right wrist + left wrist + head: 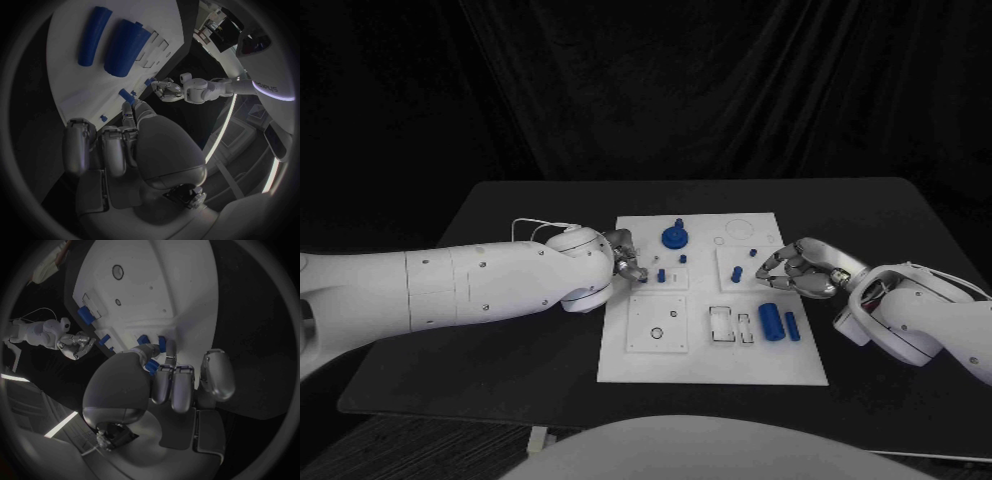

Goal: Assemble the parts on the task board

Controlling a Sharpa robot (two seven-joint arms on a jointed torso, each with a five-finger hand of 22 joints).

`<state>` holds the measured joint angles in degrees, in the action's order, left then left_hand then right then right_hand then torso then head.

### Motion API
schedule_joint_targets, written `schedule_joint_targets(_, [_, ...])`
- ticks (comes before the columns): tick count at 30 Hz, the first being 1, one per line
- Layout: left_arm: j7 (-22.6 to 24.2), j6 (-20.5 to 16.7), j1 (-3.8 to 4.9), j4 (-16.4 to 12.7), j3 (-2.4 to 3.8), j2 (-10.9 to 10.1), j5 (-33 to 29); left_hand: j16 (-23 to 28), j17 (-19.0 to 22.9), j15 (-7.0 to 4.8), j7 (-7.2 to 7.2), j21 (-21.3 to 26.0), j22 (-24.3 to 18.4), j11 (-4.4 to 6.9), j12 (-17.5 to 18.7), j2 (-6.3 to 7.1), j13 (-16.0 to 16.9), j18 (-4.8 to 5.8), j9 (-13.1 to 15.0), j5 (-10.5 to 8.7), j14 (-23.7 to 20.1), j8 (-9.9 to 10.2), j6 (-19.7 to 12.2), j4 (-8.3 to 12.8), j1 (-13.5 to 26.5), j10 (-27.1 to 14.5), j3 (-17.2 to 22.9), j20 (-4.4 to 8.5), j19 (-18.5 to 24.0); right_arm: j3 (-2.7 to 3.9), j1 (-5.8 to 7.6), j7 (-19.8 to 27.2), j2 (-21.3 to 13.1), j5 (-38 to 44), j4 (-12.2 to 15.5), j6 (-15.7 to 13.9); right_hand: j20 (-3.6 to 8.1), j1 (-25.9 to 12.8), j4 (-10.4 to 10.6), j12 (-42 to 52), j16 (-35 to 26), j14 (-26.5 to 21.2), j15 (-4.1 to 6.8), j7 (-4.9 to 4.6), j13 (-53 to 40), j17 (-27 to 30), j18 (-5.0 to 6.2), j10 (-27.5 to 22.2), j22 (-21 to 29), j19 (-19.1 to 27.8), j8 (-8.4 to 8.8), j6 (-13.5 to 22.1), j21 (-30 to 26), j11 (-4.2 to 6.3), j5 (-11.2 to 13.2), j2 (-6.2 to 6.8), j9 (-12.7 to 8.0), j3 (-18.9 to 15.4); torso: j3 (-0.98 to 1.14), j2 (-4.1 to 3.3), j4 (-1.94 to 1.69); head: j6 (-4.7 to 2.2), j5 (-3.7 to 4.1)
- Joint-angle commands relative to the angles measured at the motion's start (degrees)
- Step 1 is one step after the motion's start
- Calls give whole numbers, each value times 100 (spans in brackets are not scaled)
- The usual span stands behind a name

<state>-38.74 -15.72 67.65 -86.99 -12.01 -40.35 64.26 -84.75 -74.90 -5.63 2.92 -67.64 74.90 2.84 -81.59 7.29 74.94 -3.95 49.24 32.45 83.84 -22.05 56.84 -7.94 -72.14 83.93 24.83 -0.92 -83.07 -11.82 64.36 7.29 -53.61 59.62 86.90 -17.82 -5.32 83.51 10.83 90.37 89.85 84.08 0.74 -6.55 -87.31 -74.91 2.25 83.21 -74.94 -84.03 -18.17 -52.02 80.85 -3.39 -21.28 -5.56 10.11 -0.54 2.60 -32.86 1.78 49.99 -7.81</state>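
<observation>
You are looking at a big black table (516, 330) sitting in a dark room. A black curtain (704, 90) is hanging behind it, falling in long folds and covering the whole back wall. Under the near edge of the table, a grey floor (430, 445) is showing. A pale table leg (535, 437) is standing there too. Thin strips of white light (220, 135) are glowing off to the side of the room.

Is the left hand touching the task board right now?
Cannot tell. In the left wrist view the left hand has fingertips at the board's edge among small blue parts, but neither contact nor gap shows plainly.
</observation>
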Motion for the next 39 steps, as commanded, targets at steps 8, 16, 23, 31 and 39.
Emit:
schedule_joint_targets(8, [100,64,-45,-47,-18,35,-65,24,-1079,-8,-105,31,947,-7,39,27,772,-25,-21,28,452,-56,49,452,3,220,408,20,-22,2,-25,14,2,1,-8,-29,15,65,-52,-37,15,592,45,11,-269,-1509,42,679,-1152,31,-34,-40,-49,110,-28,20,7,-2,0,0,-2,1,-5])
schedule_joint_targets(16, [96,92,-46,-32,-18,66,-65,18,-1085,-15,-118,28,948,3,46,49,767,-25,-22,75,455,-95,74,441,7,215,391,23,-25,3,-28,17,5,1,-14,-24,16,75,-62,-37,15,592,46,11,-269,-1509,47,679,-1146,41,-33,-38,-66,111,-28,26,7,0,-1,-1,-2,1,-5])
schedule_joint_targets(23, [87,158,-46,-12,-18,95,-65,21,-1083,-25,-143,32,947,19,56,72,759,-25,-15,0,456,-158,83,396,41,212,352,30,-27,3,-29,19,4,1,-14,-23,16,81,-69,-37,15,592,46,10,-269,-1509,51,679,-1140,51,-33,-38,-81,111,-28,30,7,2,1,-1,-1,1,0])
schedule_joint_targets(31, [55,278,-46,12,-18,121,-65,33,-1077,-42,-183,62,942,44,97,83,724,-28,-38,-364,455,-240,5,266,89,191,284,47,-25,3,-30,19,-7,1,-7,-24,16,81,-69,-37,15,592,46,10,-269,-1509,51,679,-1140,51,-33,-38,-81,111,-28,30,7,2,0,0,1,1,9])
schedule_joint_targets(39, [47,319,-46,22,-17,133,-65,37,-1075,-46,-193,70,941,50,113,95,712,-28,-26,-428,453,-282,-48,226,102,182,262,50,-24,3,-31,20,-7,1,-6,-24,17,86,-74,-37,15,592,46,10,-269,-1509,53,679,-1137,56,-33,-38,-90,110,-29,32,7,4,0,0,1,1,4])
